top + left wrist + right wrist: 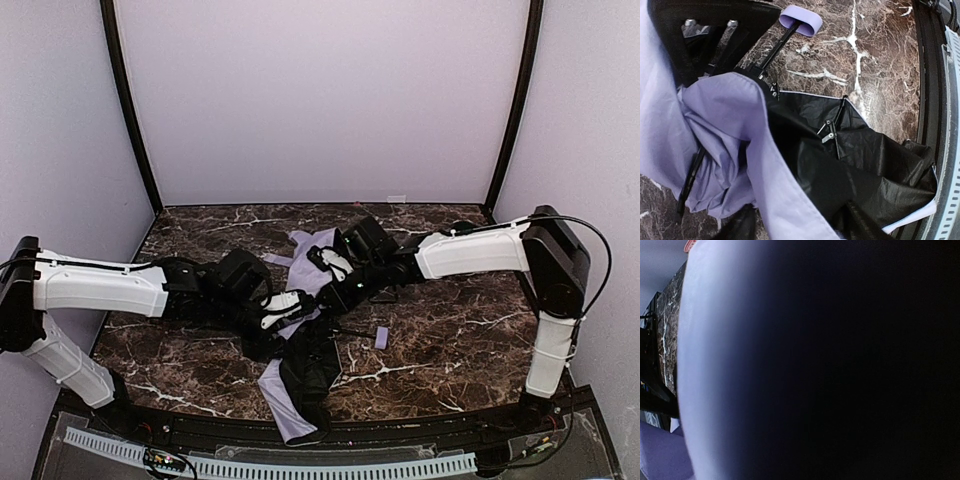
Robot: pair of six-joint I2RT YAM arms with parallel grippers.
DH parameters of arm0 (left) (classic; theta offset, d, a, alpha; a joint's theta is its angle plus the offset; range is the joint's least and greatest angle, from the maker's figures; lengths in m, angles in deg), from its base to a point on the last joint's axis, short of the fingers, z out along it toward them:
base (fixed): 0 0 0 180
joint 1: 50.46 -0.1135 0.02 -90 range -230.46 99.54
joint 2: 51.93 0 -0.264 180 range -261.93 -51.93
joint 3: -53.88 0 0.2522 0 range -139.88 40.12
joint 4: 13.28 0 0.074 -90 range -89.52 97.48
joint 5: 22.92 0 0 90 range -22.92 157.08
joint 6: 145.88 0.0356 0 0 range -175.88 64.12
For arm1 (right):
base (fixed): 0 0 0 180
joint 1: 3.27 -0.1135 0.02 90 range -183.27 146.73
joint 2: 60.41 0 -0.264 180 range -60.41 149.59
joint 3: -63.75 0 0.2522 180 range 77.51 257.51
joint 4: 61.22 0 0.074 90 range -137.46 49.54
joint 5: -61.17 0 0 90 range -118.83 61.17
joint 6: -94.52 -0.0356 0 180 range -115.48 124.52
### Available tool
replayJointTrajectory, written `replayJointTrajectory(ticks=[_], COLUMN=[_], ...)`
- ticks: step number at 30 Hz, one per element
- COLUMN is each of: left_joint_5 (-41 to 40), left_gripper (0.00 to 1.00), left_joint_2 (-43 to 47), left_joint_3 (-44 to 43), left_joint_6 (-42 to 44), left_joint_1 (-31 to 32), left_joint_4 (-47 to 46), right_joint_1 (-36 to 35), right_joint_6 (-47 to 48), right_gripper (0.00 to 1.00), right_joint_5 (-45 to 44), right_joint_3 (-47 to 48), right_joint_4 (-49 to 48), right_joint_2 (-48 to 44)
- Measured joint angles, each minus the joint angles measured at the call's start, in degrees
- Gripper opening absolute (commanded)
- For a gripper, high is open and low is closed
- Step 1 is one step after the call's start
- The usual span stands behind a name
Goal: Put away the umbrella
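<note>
The umbrella point(305, 375) lies collapsed in the middle of the marble table, with lavender fabric outside and black lining showing. Its thin shaft runs to the lavender handle knob point(381, 338), which also shows in the left wrist view point(800, 20). My left gripper point(285, 305) sits low over the canopy. One dark finger point(740, 226) shows at the bottom, far from the other side, and lavender fabric point(735, 120) and black lining point(860, 165) are draped between. My right gripper point(335, 262) presses into the fabric at the far end. Fabric point(705, 365) covers its camera and hides its fingers.
The marble table point(470, 320) is walled on three sides by pale panels. A black rail and a white cable strip point(300, 465) run along the near edge. Both arms reach inward and meet over the umbrella.
</note>
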Motion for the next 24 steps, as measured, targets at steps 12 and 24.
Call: replayJointTrajectory(ticks=[12, 24], left_joint_5=[3.06, -3.41], left_gripper=[0.0, 0.0], left_joint_2=[-3.5, -6.4], left_joint_3=[-11.91, -24.17], left_joint_6=[-5.29, -10.84], left_joint_1=[2.75, 3.06], left_joint_4=[3.08, 8.22], right_joint_1=[0.15, 0.26], right_joint_6=[-0.79, -3.52], right_gripper=[0.38, 0.4], right_joint_5=[-1.77, 2.1], right_joint_3=[0.13, 5.99], right_joint_4=[1.09, -0.81], right_joint_2=[-1.9, 4.76])
